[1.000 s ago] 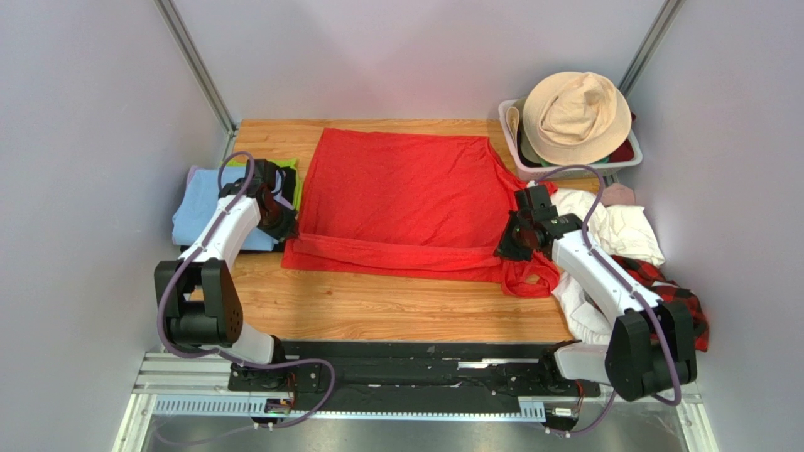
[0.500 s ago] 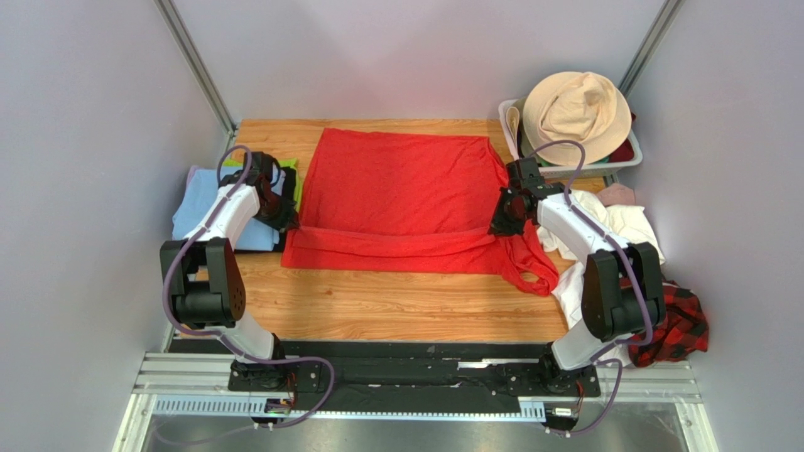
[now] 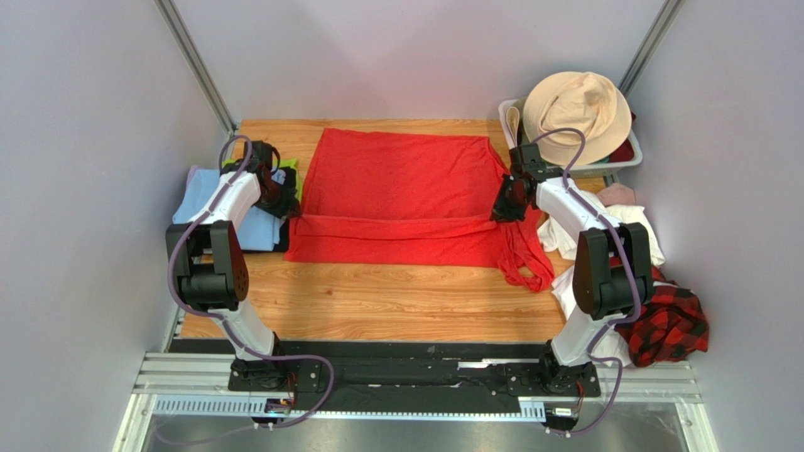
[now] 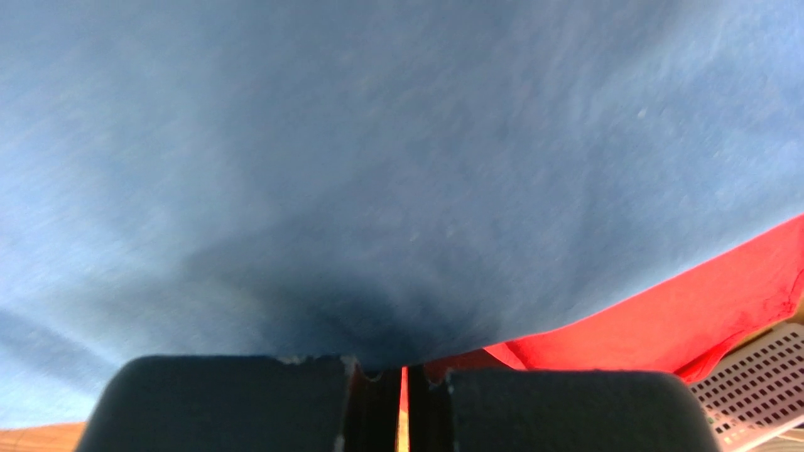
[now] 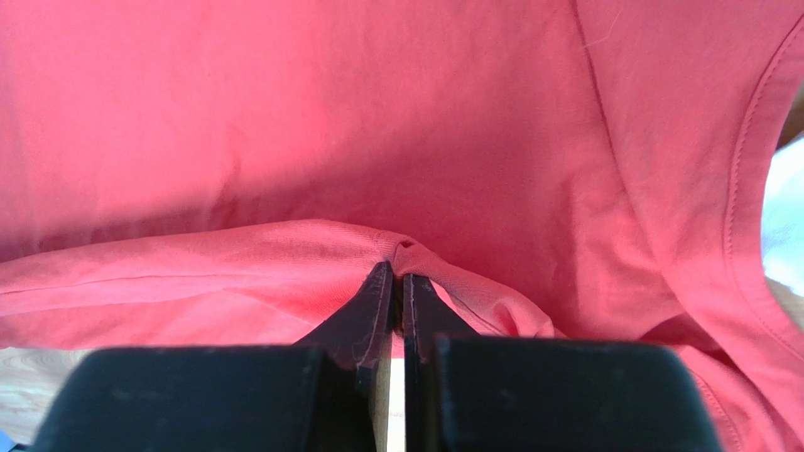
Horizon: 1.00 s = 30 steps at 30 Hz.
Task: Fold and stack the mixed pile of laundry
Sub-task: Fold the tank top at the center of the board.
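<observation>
Both arms reach up from the near edge of the worktop (image 3: 377, 301). The left arm (image 3: 225, 209) runs along the left edge and bends inward at the wrist. Its left pincer (image 3: 282, 201) is squeezed almost closed, with a thin red line between the fingers (image 4: 236, 405). The right arm (image 3: 577, 215) runs along the right edge and leans inward. Its right pincer (image 3: 500, 209) points down, and its fingers (image 5: 376, 306) are pressed together on a fold of the red T-shirt (image 5: 377, 113).
</observation>
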### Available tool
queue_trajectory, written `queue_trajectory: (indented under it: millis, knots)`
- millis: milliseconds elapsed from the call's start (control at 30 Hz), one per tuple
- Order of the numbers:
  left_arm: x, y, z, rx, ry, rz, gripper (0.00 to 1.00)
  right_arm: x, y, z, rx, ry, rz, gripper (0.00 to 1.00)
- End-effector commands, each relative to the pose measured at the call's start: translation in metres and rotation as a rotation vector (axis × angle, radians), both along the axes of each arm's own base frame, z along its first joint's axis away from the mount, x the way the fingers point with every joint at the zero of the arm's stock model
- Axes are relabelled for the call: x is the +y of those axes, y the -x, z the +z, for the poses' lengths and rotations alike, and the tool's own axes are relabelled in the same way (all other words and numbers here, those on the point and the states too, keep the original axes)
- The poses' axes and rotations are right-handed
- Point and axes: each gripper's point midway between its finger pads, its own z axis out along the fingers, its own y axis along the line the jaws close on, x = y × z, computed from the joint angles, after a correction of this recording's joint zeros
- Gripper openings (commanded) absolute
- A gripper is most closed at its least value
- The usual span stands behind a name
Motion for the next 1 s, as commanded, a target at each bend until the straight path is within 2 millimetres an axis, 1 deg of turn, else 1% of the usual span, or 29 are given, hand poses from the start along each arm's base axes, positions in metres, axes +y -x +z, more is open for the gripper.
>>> queue_trajectory:
  millis: [0, 33, 67, 300, 333, 367, 400, 433, 467, 500, 533, 567, 600, 633, 700, 733, 767, 800, 833, 867, 900, 933, 967]
  knots:
    - [0.000, -0.020, 0.008, -0.039, 0.018, 0.009, 0.00, -0.007, -0.020, 0.007, -0.041, 0.015, 0.004, 0.05]
    - [-0.001, -0.020, 0.006, -0.036, 0.023, 0.006, 0.00, -0.008, -0.023, 0.007, -0.042, 0.014, -0.002, 0.05]
    - [-0.001, -0.022, 0.003, -0.030, 0.026, 0.006, 0.00, -0.009, -0.024, 0.003, -0.034, 0.013, -0.001, 0.05]
    - [0.002, -0.031, 0.002, -0.052, 0.012, 0.008, 0.00, -0.010, -0.033, -0.002, -0.030, 0.015, -0.005, 0.08]
    - [0.001, -0.033, 0.003, -0.056, 0.013, 0.004, 0.00, -0.011, -0.034, -0.002, -0.033, 0.016, -0.006, 0.11]
    - [0.002, -0.034, -0.001, -0.051, 0.012, 0.001, 0.02, -0.011, -0.035, -0.002, -0.037, 0.020, -0.006, 0.13]
    - [0.001, -0.037, -0.001, -0.058, 0.012, -0.009, 0.19, -0.012, -0.035, -0.002, -0.040, 0.023, -0.010, 0.20]
    - [0.001, -0.040, -0.001, -0.064, 0.012, -0.023, 0.43, -0.012, -0.038, -0.002, -0.051, 0.023, -0.016, 0.38]
    - [0.000, -0.042, -0.004, -0.057, 0.012, -0.032, 0.51, -0.012, -0.038, 0.000, -0.059, 0.018, -0.018, 0.45]
    - [0.001, -0.046, 0.000, -0.070, 0.007, -0.041, 0.56, -0.012, -0.037, 0.000, -0.063, 0.016, -0.022, 0.50]
    - [0.003, -0.046, 0.000, -0.064, -0.005, -0.060, 0.60, -0.011, -0.039, 0.008, -0.094, 0.011, -0.018, 0.55]
    - [0.004, -0.047, 0.005, -0.072, -0.018, -0.070, 0.61, -0.009, -0.038, 0.013, -0.111, 0.000, -0.007, 0.56]
    - [0.005, -0.052, 0.014, -0.098, -0.033, -0.081, 0.61, -0.008, -0.037, 0.016, -0.122, -0.001, -0.004, 0.56]
    - [0.009, -0.052, 0.019, -0.110, -0.066, -0.107, 0.61, -0.008, -0.035, 0.027, -0.151, -0.004, -0.003, 0.57]
    - [0.012, -0.055, 0.043, -0.170, -0.111, -0.151, 0.61, -0.005, -0.031, 0.037, -0.183, 0.000, 0.024, 0.57]
    - [0.011, -0.055, 0.051, -0.192, -0.120, -0.178, 0.60, -0.002, -0.025, 0.039, -0.190, -0.004, 0.041, 0.55]
    - [0.009, -0.053, 0.065, -0.225, -0.129, -0.205, 0.59, 0.002, -0.022, 0.049, -0.217, -0.013, 0.060, 0.53]
    - [0.004, -0.049, 0.068, -0.232, -0.144, -0.254, 0.58, 0.011, -0.016, 0.052, -0.225, -0.021, 0.091, 0.50]
    - [-0.002, -0.043, 0.071, -0.236, -0.140, -0.284, 0.54, 0.019, -0.007, 0.047, -0.212, -0.046, 0.121, 0.43]
    - [-0.007, -0.037, 0.082, -0.261, -0.147, -0.309, 0.54, 0.027, -0.002, 0.051, -0.224, -0.061, 0.145, 0.39]
    - [-0.016, -0.027, 0.076, -0.246, -0.144, -0.346, 0.53, 0.039, 0.006, 0.048, -0.220, -0.077, 0.173, 0.35]
    - [-0.022, -0.022, 0.076, -0.255, -0.135, -0.367, 0.53, 0.050, 0.008, 0.049, -0.236, -0.114, 0.187, 0.26]
    - [-0.023, -0.016, 0.084, -0.280, -0.137, -0.370, 0.48, 0.057, 0.018, 0.042, -0.222, -0.136, 0.198, 0.18]
